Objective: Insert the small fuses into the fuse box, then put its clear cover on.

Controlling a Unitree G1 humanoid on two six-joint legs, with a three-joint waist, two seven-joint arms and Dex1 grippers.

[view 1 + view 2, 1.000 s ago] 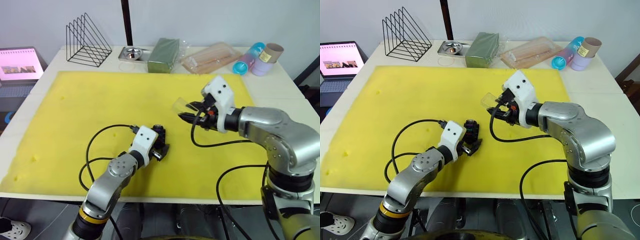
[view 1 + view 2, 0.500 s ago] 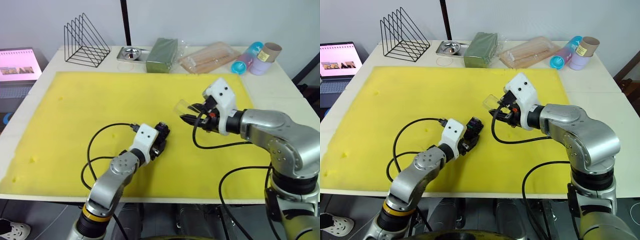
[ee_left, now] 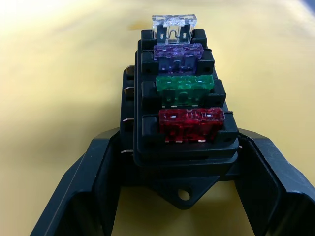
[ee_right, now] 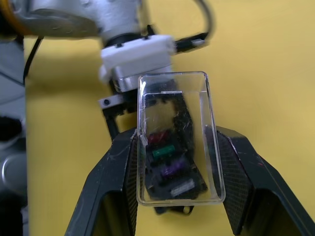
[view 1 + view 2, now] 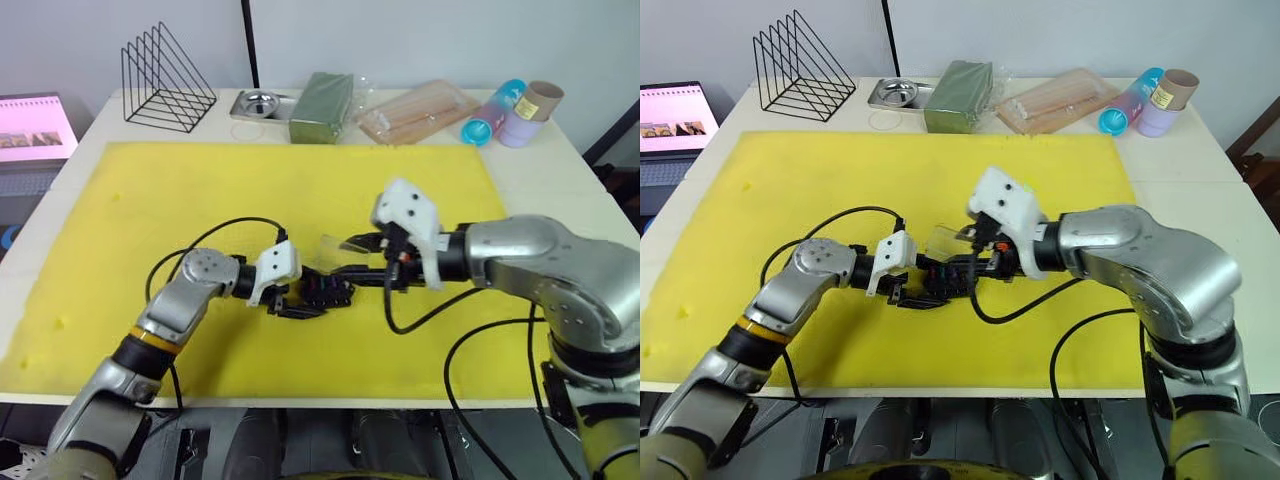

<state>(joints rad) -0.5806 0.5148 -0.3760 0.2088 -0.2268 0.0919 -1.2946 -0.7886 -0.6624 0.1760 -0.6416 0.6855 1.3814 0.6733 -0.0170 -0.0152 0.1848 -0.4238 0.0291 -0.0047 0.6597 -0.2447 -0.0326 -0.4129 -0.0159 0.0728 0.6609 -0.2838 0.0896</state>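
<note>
The fuse box (image 3: 179, 128) sits between the left pincer's (image 3: 179, 196) fingers, with the clear cover (image 4: 178, 135) over it.

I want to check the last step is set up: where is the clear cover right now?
The clear cover is gripped by the right gripper just above the fuse box, which the left gripper holds over the middle of the yellow mat.

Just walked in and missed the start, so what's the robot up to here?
It is closing up a fuse box. The left gripper grips the box on the yellow mat, with four fuses seated in a row. The right gripper holds the clear cover just over the box, not yet on.
</note>
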